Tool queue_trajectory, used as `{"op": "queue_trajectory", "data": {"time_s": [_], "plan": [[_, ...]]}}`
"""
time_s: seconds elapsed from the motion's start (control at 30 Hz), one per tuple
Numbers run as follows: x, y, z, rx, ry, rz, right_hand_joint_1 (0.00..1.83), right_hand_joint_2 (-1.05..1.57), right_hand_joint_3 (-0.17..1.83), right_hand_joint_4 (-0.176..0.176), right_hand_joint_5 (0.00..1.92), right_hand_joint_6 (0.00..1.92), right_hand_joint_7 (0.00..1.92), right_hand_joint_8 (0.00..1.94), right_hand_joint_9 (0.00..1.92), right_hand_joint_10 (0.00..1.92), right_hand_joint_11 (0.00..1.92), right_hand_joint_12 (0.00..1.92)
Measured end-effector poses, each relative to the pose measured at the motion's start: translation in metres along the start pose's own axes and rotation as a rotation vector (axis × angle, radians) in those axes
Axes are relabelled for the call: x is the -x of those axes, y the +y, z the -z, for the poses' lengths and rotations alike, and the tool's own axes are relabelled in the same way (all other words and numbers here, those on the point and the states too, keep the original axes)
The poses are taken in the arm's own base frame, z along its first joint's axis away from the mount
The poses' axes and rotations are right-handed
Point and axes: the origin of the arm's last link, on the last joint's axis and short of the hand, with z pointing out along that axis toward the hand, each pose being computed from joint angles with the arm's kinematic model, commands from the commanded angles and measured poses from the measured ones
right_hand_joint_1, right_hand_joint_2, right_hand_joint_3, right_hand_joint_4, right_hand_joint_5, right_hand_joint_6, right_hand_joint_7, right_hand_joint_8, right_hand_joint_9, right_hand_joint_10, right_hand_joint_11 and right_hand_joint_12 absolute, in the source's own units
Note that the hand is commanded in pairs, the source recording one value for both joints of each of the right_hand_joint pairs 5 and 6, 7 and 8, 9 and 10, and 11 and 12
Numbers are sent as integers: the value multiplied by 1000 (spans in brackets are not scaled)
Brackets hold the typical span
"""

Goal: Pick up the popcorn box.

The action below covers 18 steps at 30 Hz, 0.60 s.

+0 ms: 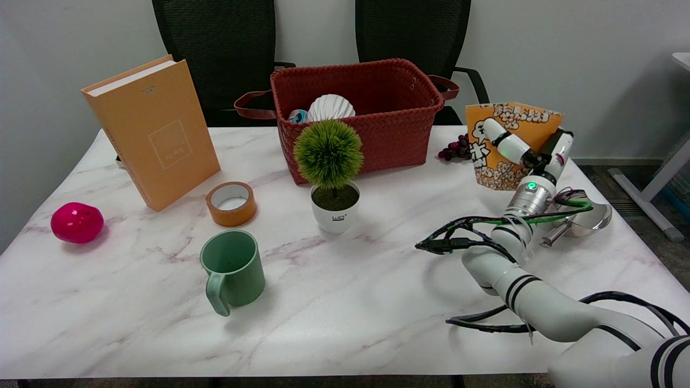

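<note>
Orange popcorn box (498,156) stands at the counter's (345,302) far right, beside the grapes (455,148). I've got my right hand (531,148) wrapped on it, one finger across its front, the other at its right side.

Open marble bench (350,302) lies in front of the popcorn box (509,148), wide enough for a hand. Grapes (455,148) sit just beside the box's left edge, the red basket (372,108) to their left. A metal ladle (585,218) lies near the box's front right. The box's right flank has my finger beside it.
</note>
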Motion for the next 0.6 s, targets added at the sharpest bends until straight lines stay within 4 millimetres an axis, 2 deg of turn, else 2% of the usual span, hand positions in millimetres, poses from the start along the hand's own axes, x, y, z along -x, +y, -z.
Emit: {"op": "queue_trajectory", "data": {"time_s": [0.37,0.6], "plan": [[9,-35,-9,-136,-53,-18,1131,342,541,0,1140,1140,1770,1770,1245,1245,1637,1637],[27,-61,-17,-200,-116,-29,1130,321,585,0,1139,1139,1767,1767,1248,1248,1615,1615]]}}
